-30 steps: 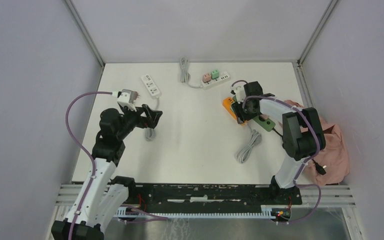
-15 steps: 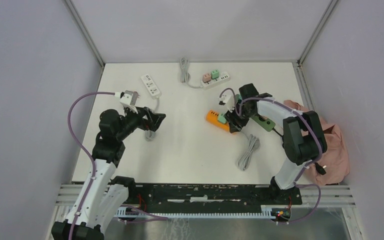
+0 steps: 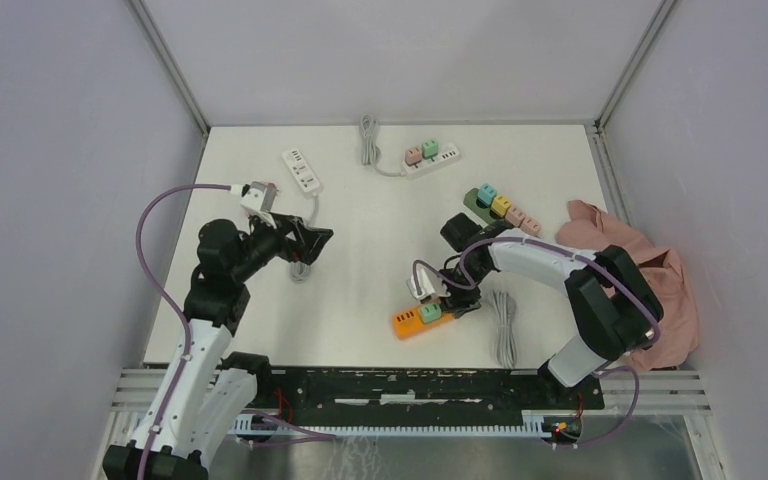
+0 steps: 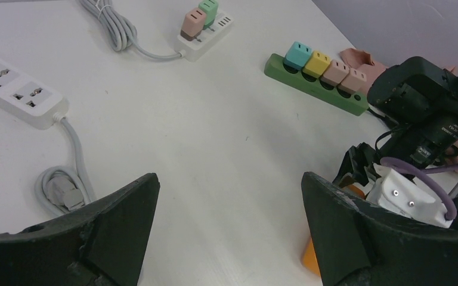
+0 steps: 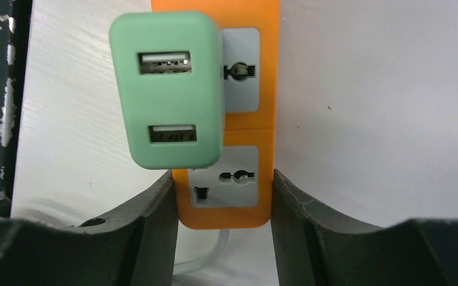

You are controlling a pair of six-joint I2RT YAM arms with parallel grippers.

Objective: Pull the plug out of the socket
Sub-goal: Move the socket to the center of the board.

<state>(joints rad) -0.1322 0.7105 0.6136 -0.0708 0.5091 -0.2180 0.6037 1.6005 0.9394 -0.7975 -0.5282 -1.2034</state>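
The table (image 3: 380,230) is white and matt, and plain grey walls (image 3: 400,60) close it on three sides. At 11 o'clock on the table lies a white power strip (image 3: 302,170) with its cable coiled below it. At 12 o'clock lies a second white strip (image 3: 432,160) that carries a pink and a green adapter. At 2 o'clock lies a dark green strip (image 3: 500,208) with four coloured adapters in a row. A pink cloth (image 3: 665,290) hangs over the table edge at 3 o'clock.

The orange power strip (image 3: 422,318) lies at 5 o'clock, near the front edge, and beside it is a coil of grey cable (image 3: 505,335). The green plug (image 3: 428,313) sits in this strip, near its middle.

In the right wrist view the right gripper (image 5: 223,196) pinches the cable end of the orange strip: one finger presses on each long side. The green plug (image 5: 167,89) is at 11 o'clock from the fingers, just beyond them and not touched. It has two USB ports on its face and it overhangs one side of the strip.

The left gripper (image 4: 229,185) is spread wide and holds nothing. It hangs at 9 o'clock of the table, well apart from the orange strip.
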